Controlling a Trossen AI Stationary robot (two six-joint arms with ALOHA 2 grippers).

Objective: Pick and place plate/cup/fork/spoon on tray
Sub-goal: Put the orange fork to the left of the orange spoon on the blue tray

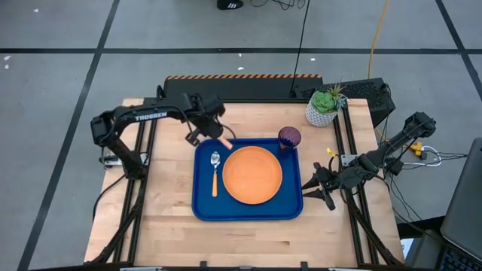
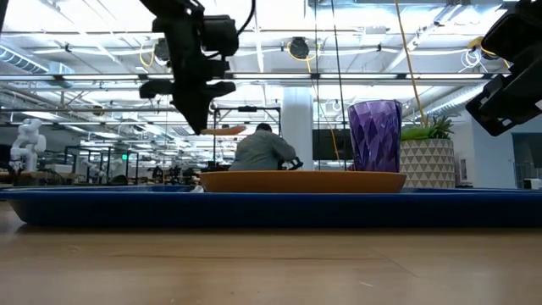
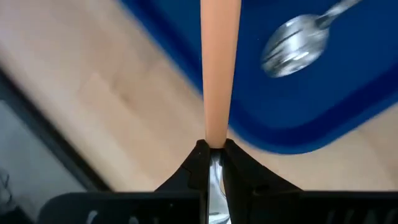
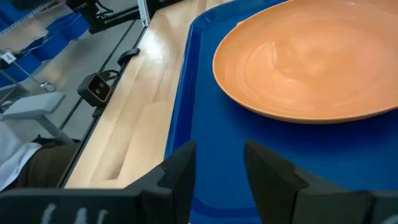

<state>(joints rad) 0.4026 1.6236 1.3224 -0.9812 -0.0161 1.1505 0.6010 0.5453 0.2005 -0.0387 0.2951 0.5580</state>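
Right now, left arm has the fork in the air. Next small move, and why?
Probably carry the fork a little further over the tray and lower it beside the spoon. The left gripper holds it shut near the tray's far-left corner, above the surface. Plate and cup are already on the tray.

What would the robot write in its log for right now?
left gripper: shut on fork, above tray corner | on tray: plate, cup, spoon | right gripper: open, waiting beside tray

We see a grey floor [image 1: 60, 22] with dark lines around a wooden table [image 1: 166, 226]; bright ceiling lights [image 2: 279, 13] overhead.
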